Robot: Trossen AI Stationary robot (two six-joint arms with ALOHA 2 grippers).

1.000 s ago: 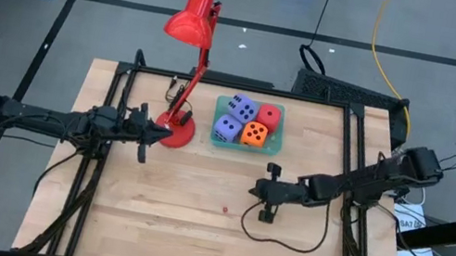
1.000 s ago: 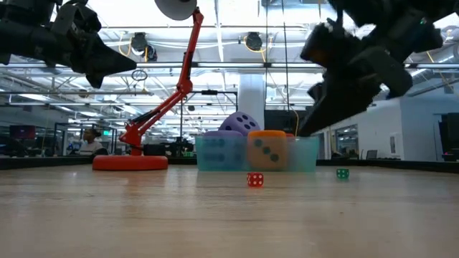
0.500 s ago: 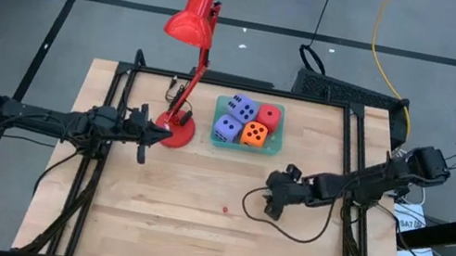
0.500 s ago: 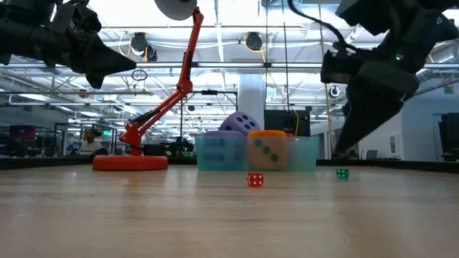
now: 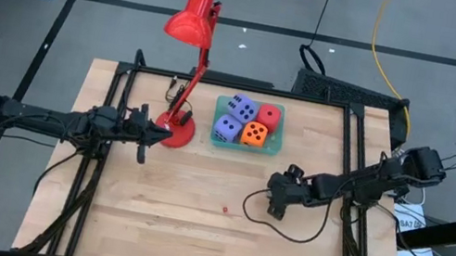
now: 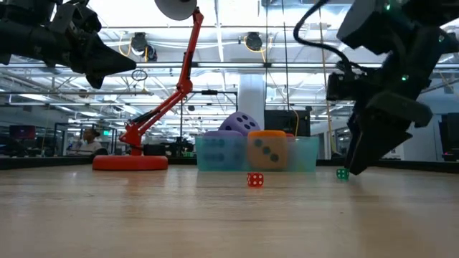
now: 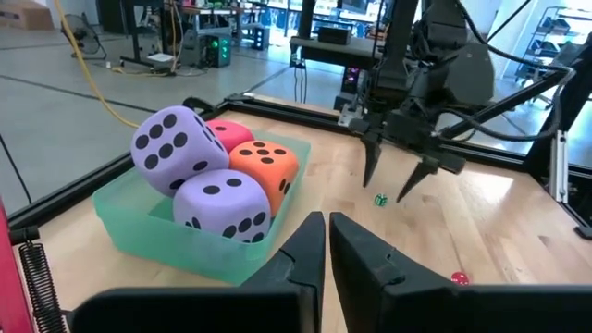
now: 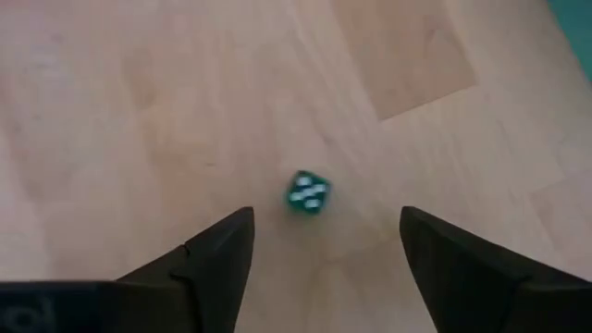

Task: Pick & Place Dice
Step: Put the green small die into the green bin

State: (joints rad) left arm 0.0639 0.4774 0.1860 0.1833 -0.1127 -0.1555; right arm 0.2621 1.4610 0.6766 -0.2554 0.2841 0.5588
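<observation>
While the four large dice point(image 5: 247, 121) already sit packed in the green tray point(image 5: 218, 140), two small dice lie loose on the desk point(image 5: 183, 224) — judged, the task is unfinished. The right end effector point(image 8: 324, 242), fingers spread and empty, hangs just above the small green die point(image 8: 306, 192), centred ahead between its tips; the small red die point(image 6: 254, 179) lies farther off. The left end effector point(image 7: 326, 242), closed on nothing, waits near the lamp base point(image 5: 176, 133).
</observation>
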